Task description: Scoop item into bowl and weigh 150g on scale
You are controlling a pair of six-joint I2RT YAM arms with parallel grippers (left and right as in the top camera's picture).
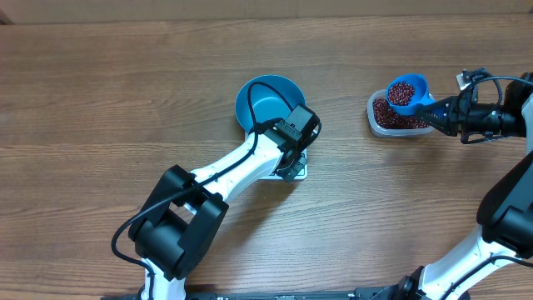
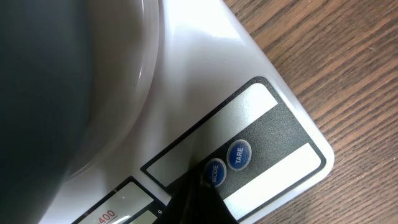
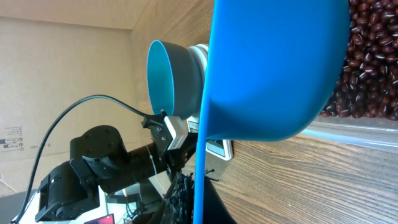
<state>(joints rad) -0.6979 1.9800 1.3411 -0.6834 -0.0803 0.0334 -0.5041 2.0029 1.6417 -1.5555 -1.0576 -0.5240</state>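
1. My left gripper (image 2: pixel 200 199): jaws pinched together, holding nothing, tip at the scale's (image 2: pixel 205 74) button panel.
2. Bowl (image 1: pixel 265 104): sits on the scale, at 12 o'clock from the panel.
3. My right gripper (image 1: pixel 445 108): clamped on the scoop (image 1: pixel 415 83) handle. The scoop is full of beans (image 1: pixel 403 94) and hangs over the tub (image 1: pixel 376 124), at 3 o'clock from the bowl.

One bowl (image 1: pixel 262 107), one scale (image 2: pixel 205 81), one scoop (image 3: pixel 273 62)

1. A brown wooden surface (image 1: pixel 100 100) fills the overhead view, its grain running left to right in long bands.
2. A pale beige strip (image 1: pixel 166 8) lines its far edge.
3. From the right wrist, a plain tan panel (image 3: pixel 62 68) stands beyond the surface, bearing small dark printed marks (image 3: pixel 13 134).
4. The light is soft and even.
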